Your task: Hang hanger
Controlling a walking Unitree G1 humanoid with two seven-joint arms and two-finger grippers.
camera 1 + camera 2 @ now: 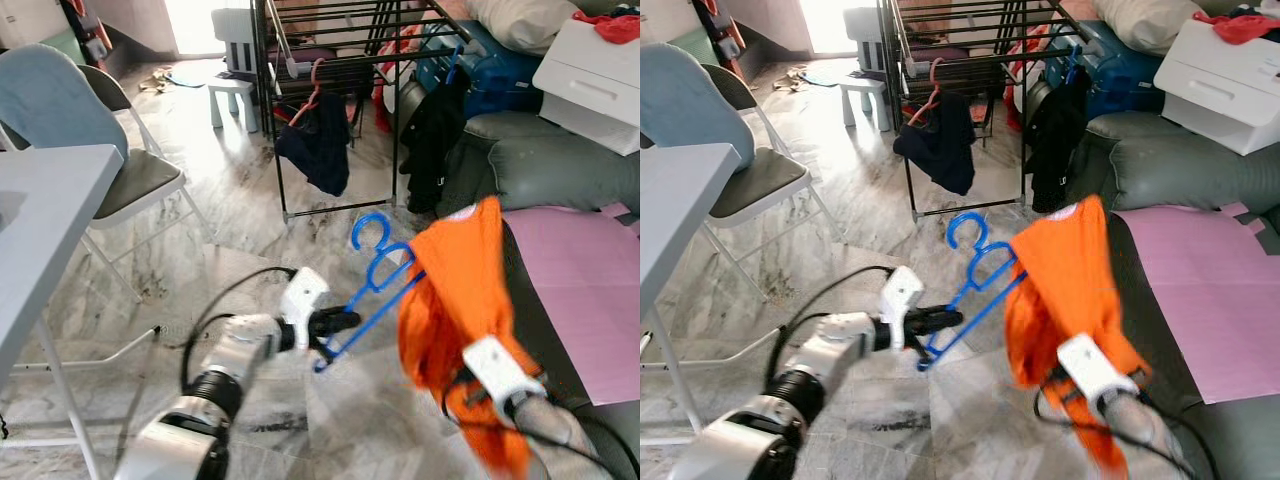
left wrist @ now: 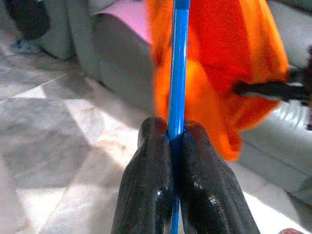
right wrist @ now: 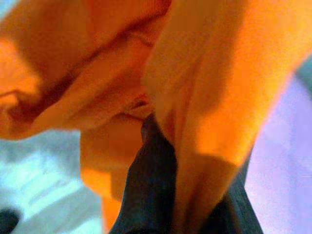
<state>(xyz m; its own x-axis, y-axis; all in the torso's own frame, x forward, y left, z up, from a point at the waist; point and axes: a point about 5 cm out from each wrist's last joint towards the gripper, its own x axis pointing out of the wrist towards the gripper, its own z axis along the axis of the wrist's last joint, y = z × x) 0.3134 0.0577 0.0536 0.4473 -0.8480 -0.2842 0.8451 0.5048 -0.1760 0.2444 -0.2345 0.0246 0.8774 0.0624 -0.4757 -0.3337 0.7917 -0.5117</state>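
A blue plastic hanger (image 1: pixel 378 275) hangs in the air above the marble floor, its hook pointing up toward the drying rack (image 1: pixel 330 60). My left gripper (image 1: pixel 335 322) is shut on the hanger's sloping shoulder, fingers (image 2: pixel 151 185) pinching it. An orange garment (image 1: pixel 460 320) is draped over the hanger's right side. My right gripper (image 1: pixel 470 385) is buried in the orange cloth (image 3: pixel 195 97) and appears shut on it; one dark finger (image 3: pixel 151 190) shows under the fabric.
The black drying rack carries a dark garment on a pink hanger (image 1: pixel 318 140) and a black garment (image 1: pixel 432 135). A grey sofa with a pink sheet (image 1: pixel 580 290) lies at right. A folding chair (image 1: pixel 120 170) and grey table (image 1: pixel 45 210) stand at left.
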